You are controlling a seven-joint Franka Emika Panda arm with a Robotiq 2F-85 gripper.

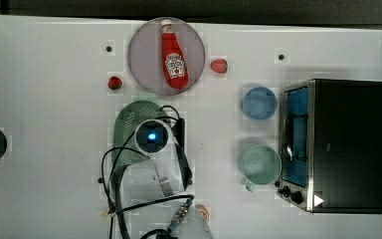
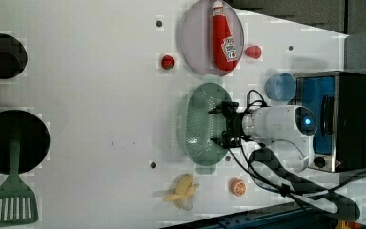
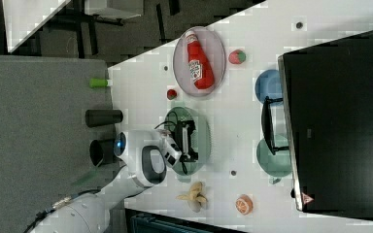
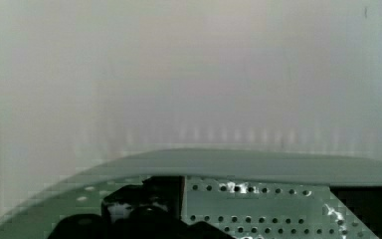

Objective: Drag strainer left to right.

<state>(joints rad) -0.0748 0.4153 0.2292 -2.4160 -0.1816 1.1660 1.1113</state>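
Nearest the robot's base we saw a peeled yellow banana [image 2: 183, 192] and a cut orange half [image 2: 238, 187] lying on the white bench [image 2: 100, 95], close to its edge at the bottom of the left view. Just beyond them the white robot arm [image 2: 279, 125] reached over the pale mint-green oblong plastic strainer [image 2: 198, 125] with its rows of tiny holes. The black gripper [image 2: 218, 126] hung over the strainer's basin, its fingers [image 2: 216, 110] spread wide with nothing between them; in the wrist view a dark finger [image 4: 129, 204] sat inside the perforated wall [image 4: 258, 209], below the rim.

The strainer lay near the middle of the bench. In the top view, a round green mug with a handle [image 1: 260, 165] and a blue cup [image 1: 259, 103] stood to the strainer's right, well apart from it, just before a black toaster oven [image 1: 345, 144].

Farther off, past the strainer's other end, a round grey plate [image 1: 149, 69] carried a red ketchup bottle [image 1: 173, 59] lying on its side. Two small red strawberries flanked the plate, one [image 1: 115, 82] on the top view's left, the other [image 1: 219, 65] on its right.

A green slotted spatula [image 2: 12, 202] lay across a black round pan [image 2: 14, 140] at the left view's left, well apart from everything else.
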